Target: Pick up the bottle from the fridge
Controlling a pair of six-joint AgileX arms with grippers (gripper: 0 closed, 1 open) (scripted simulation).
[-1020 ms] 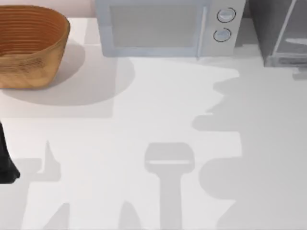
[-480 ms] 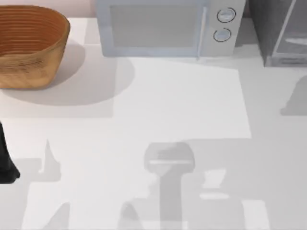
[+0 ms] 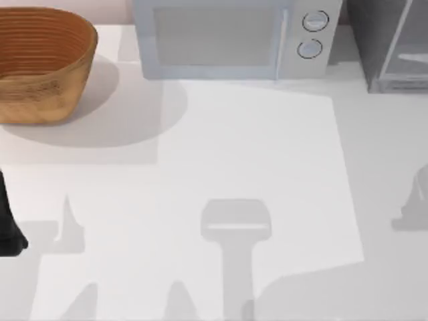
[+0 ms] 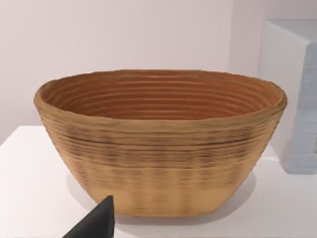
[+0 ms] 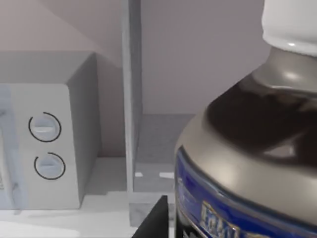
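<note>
The bottle (image 5: 247,148) looms close in the right wrist view, with a white cap, grey shoulder, dark body and a blue label band. It leans to the right against one dark fingertip (image 5: 154,218) of my right gripper, which is shut on it. Behind it is the fridge (image 5: 132,99) with its grey frame and open inner shelf. From above, the fridge (image 3: 391,47) sits at the table's far right corner. My left arm (image 3: 8,227) is parked at the left edge, and a dark tip of its gripper (image 4: 94,224) points at the basket.
A woven basket (image 3: 40,63) stands at the far left. A pale silver microwave (image 3: 227,40) with two round dials sits at the back centre, just left of the fridge. The arms' shadows fall across the white tabletop (image 3: 221,147).
In the top view the right arm's shadow has slid from the table's middle right toward the right and near edges. The left arm has not moved.
</note>
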